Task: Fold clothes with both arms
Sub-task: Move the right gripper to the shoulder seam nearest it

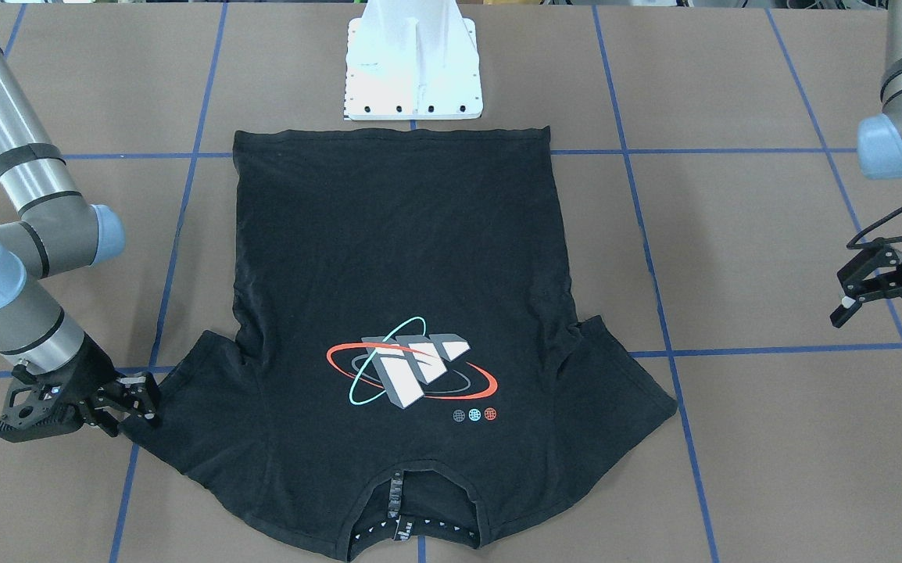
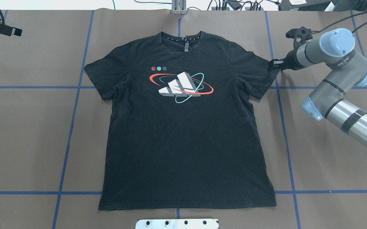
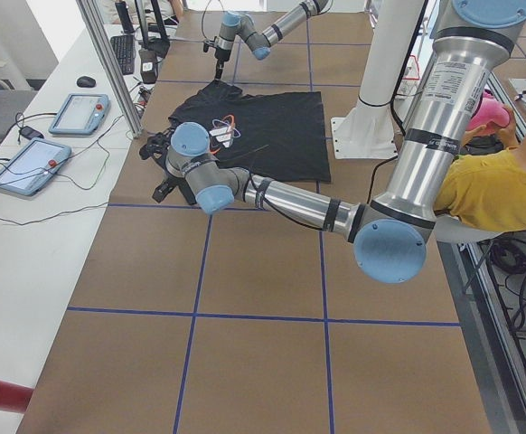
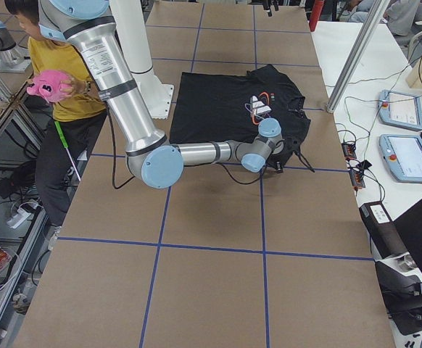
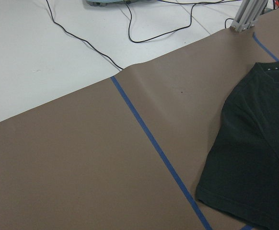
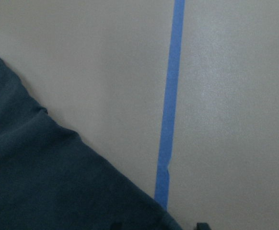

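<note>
The black T-shirt (image 1: 420,258) lies flat and logo side up on the brown table, with its collar away from the robot; it also shows in the overhead view (image 2: 183,136). My right gripper (image 1: 134,403) is low at the tip of one sleeve and open. In the right wrist view the sleeve edge (image 6: 43,182) lies flat on the table. In the overhead view the right gripper (image 2: 274,65) touches that sleeve's corner. My left gripper (image 1: 885,332) is open and empty, raised well off to the side of the other sleeve (image 5: 254,158).
The white mounting pedestal (image 1: 413,70) stands at the shirt's hem. Blue tape lines (image 2: 72,127) grid the brown table. An operator in yellow (image 3: 498,181) stands at the robot's side. Tablets (image 4: 407,156) and cables lie on the white bench past the collar end.
</note>
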Tool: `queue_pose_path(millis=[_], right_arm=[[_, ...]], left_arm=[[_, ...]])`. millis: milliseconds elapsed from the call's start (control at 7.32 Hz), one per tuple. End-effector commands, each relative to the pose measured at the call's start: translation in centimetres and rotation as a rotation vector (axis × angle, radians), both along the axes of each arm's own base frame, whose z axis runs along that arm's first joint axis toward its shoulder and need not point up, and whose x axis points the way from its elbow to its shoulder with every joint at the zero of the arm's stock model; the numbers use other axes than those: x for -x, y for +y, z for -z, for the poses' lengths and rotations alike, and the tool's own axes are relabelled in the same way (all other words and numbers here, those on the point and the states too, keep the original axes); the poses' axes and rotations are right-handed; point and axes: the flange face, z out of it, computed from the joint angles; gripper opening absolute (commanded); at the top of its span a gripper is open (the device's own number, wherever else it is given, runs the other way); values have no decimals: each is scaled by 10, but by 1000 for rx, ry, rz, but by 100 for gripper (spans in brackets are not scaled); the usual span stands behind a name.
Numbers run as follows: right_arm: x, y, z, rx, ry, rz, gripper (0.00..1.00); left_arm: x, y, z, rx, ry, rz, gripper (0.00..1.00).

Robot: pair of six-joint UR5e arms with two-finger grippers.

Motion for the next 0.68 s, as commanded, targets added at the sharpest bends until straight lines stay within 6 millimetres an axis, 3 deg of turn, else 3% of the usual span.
queue_pose_path(millis=[0, 137, 273, 546], right_arm=[[0, 0, 0, -7, 4, 2, 39], [1, 1, 0, -7, 4, 5, 12], [1, 0, 3, -10, 0, 5, 0], [-1, 0, 11, -22, -9, 5, 0]], left_arm=[[0, 1, -1, 0, -1, 0, 100], [0, 1, -2, 2, -1, 0, 100], [0, 1, -2, 4, 0, 1, 100], [0, 0, -2, 3, -1, 0, 100]])
